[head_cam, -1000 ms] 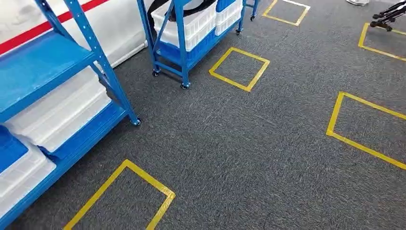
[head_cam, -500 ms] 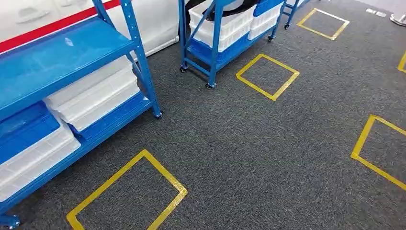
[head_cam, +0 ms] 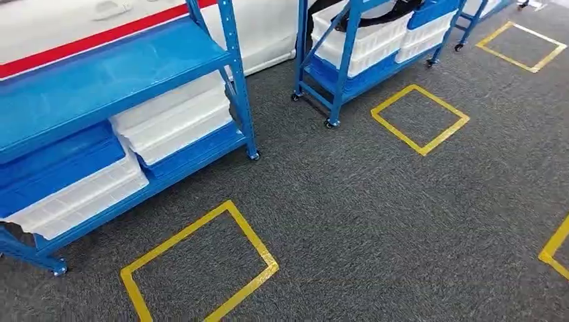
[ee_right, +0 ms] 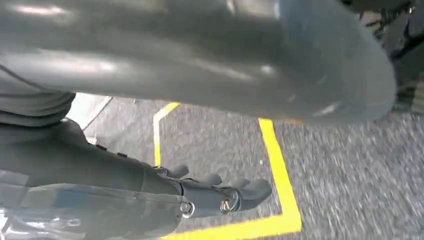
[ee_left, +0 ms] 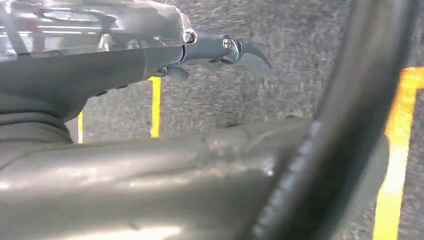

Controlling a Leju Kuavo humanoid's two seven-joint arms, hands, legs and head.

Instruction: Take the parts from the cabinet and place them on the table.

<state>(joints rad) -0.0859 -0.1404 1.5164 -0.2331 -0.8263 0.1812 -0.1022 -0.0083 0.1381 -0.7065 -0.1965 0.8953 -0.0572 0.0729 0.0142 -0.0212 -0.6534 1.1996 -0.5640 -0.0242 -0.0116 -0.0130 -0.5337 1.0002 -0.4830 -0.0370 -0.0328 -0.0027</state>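
Hands hanging empty, left hand (ee_left: 220, 52), right hand (ee_right: 215, 192), fingers loosely extended, blue cabinet (head_cam: 134, 74).

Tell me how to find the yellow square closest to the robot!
Start at the big blue rack on the left. On the grey carpet just in front of it lies the yellow square. Unlike the other squares, it sits nearest the picture's bottom edge.

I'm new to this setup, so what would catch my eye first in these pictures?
Most striking is the blue rack at the left of the head view, with white bins and a blue bin on its lower shelf. Yellow tape squares stand out on the grey carpet, and a second blue rack stands further back.
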